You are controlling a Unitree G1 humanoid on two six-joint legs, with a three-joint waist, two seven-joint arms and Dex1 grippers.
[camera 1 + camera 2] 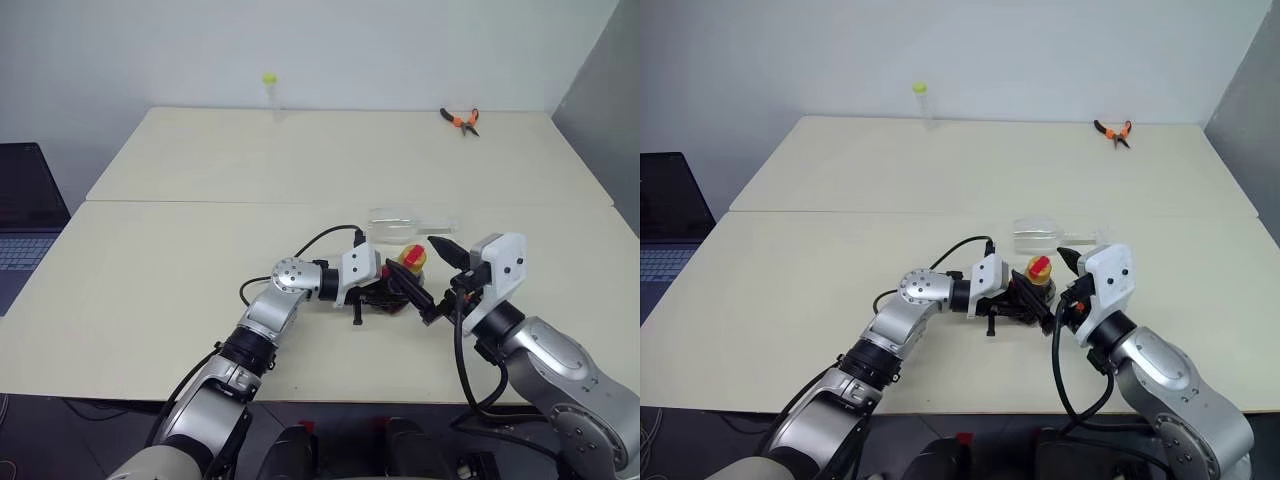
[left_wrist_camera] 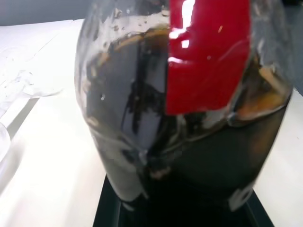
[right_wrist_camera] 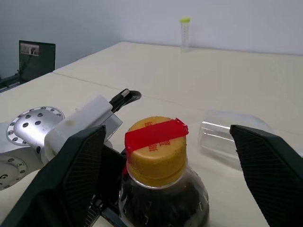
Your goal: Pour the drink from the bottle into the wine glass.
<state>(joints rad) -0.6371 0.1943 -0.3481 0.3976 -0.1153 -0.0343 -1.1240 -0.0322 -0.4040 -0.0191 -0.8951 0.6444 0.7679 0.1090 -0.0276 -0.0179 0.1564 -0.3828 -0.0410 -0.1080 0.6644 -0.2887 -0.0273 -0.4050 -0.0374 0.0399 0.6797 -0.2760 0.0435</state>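
Now: capped bottle [image 3: 158,170] clamped upright in left end effector [image 1: 1025,300] near the worktop's [image 1: 150,290] front edge.
Right end effector [image 3: 165,184] spread wide either side of the cap; wine glass [image 1: 410,225] lies tipped over just behind.

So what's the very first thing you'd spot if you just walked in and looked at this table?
Probably the bottle of dark drink with its yellow cap, near the front edge, clamped in the left tool. The right tool hangs open on both sides of the cap. Just behind, the wine glass lies on its side on the table, and orange pliers sit at the far right corner.
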